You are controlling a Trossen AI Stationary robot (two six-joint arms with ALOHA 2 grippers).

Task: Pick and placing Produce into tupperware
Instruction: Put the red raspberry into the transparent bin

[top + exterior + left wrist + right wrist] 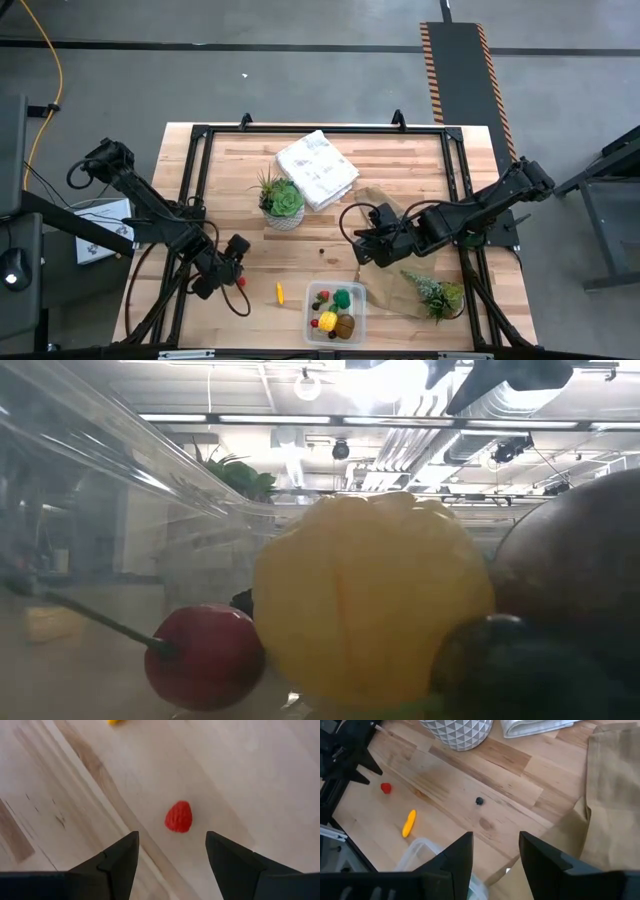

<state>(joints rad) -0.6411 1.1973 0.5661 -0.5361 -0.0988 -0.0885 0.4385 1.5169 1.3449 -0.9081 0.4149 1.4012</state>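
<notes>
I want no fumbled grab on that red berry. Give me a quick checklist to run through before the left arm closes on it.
1. Left gripper open: ok, jaws wide apart.
2. Red berry lined up between the jaws: ok, just ahead of the tips, not yet between them.
3. Berry free on the table: ok, nothing touching it.
4. Tupperware has room: cannot tell, several pieces already inside.
5. Right gripper clear of the left arm's path: ok, it sits over by the paper bag.
6. Orange stick out of the way: ok, lying between berry and tupperware.
</notes>
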